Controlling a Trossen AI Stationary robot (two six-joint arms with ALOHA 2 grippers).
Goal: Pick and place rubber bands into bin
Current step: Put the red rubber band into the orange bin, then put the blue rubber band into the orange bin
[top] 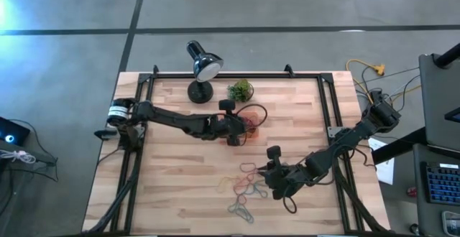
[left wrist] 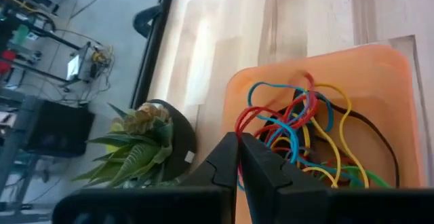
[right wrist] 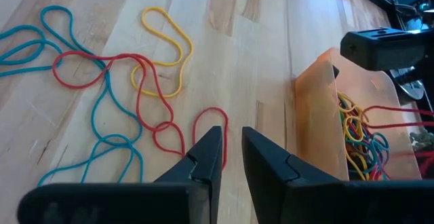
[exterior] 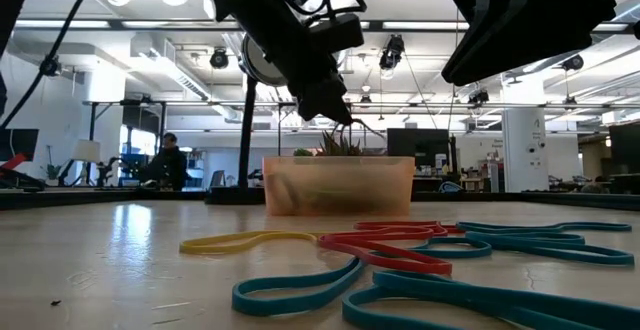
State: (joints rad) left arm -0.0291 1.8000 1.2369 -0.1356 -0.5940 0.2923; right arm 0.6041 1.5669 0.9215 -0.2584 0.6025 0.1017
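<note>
At the far middle of the bench [top: 172,165], just beside the small green plant [top: 240,90], sits the bin [right wrist: 315,125], a shallow translucent orange tray. Inside: a tangled heap of rubber bands [left wrist: 298,125], red, blue, yellow, a green one near one edge, a black loop along the inner wall. The heap fills most of the tray floor visible in the left wrist view.

Left pincer [left wrist: 239,157] over the bin's far side, fingers pressed together, clamped on a red band [left wrist: 252,119]. That band runs from the fingertips into the heap. In the right wrist view red strands stretch from the tray contents toward the left arm's end. Low view: the left pincer [exterior: 322,100] hangs just above the bin [exterior: 338,185], thin strands trailing below it.

Loose bands [top: 244,188] lie on the near half of the bench, well apart from the bin: blue, red and yellow loops, overlapping each other. A red loop [right wrist: 166,44] lies at the edge of the group nearest the bin.

Right pincer [right wrist: 230,149] well above the bench, at the right side of the loose bands, fingers slightly parted with nothing between them. A red loop [right wrist: 210,125] lies on the wood below and ahead of the fingertips; no contact.

Black desk lamp [top: 203,68] at the far edge, beside the plant.
</note>
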